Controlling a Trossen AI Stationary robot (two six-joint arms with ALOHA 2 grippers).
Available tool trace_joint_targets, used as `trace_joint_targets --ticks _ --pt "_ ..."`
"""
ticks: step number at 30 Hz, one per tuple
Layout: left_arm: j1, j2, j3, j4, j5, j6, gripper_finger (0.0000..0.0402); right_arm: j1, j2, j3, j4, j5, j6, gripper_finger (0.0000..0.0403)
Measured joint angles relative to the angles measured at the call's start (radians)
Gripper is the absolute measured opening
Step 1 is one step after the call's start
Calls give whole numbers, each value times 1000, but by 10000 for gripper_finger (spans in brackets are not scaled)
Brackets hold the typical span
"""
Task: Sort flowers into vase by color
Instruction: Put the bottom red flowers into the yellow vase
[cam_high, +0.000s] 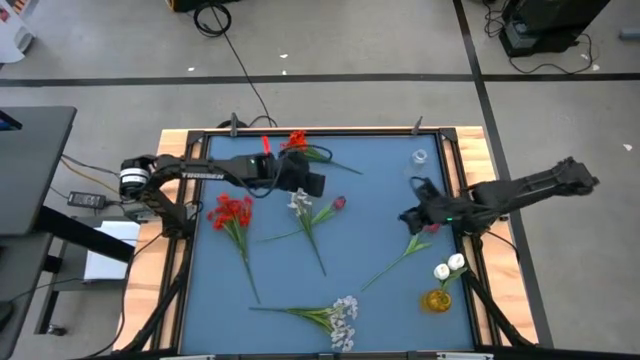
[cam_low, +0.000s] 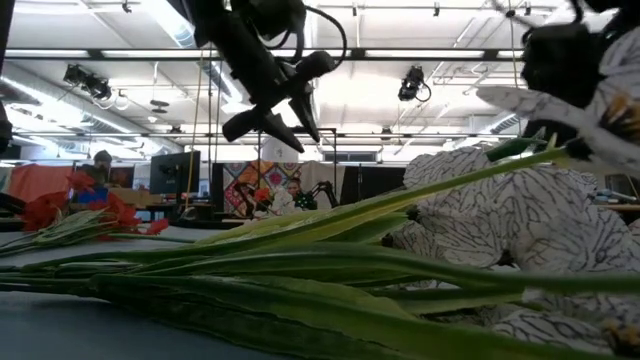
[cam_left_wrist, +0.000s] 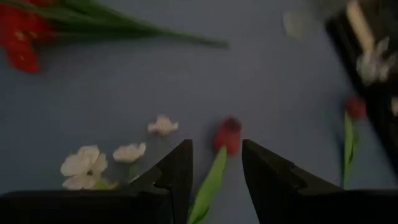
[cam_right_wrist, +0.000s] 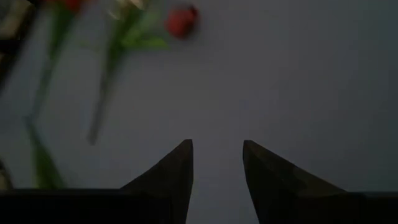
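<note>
Flowers lie flat on the blue mat (cam_high: 380, 180). A dark red bud (cam_high: 340, 203) (cam_left_wrist: 229, 134) lies at the middle, white blossoms (cam_high: 300, 203) (cam_left_wrist: 87, 165) beside it, and red blooms (cam_high: 232, 210) farther left. One more red bloom (cam_high: 297, 140) is by the far edge and a spray of tiny white blossoms (cam_high: 343, 320) by the near edge. White buds (cam_high: 448, 267) stand in a yellow vase (cam_high: 437, 300). My left gripper (cam_high: 312, 185) (cam_left_wrist: 216, 165) hangs open above the dark red bud's stem (cam_left_wrist: 208, 186). My right gripper (cam_high: 407, 215) (cam_right_wrist: 217, 165) is open over bare mat, next to another red bud (cam_high: 432, 228).
A small clear glass vase (cam_high: 420, 157) stands near the far right corner. The wooden table rim (cam_high: 470, 140) frames the mat. Bare mat lies between the two grippers and toward the far right. In the low view the white spray (cam_low: 480, 230) fills the foreground.
</note>
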Motion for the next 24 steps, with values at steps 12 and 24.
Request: trace_joint_targets --ticks 12,24 --pt "135 -79 2 -270 221 293 144 -105 316 0 247 -237 253 148" --pt "251 -290 -259 -307 300 492 144 -11 440 0 273 -139 649 148"
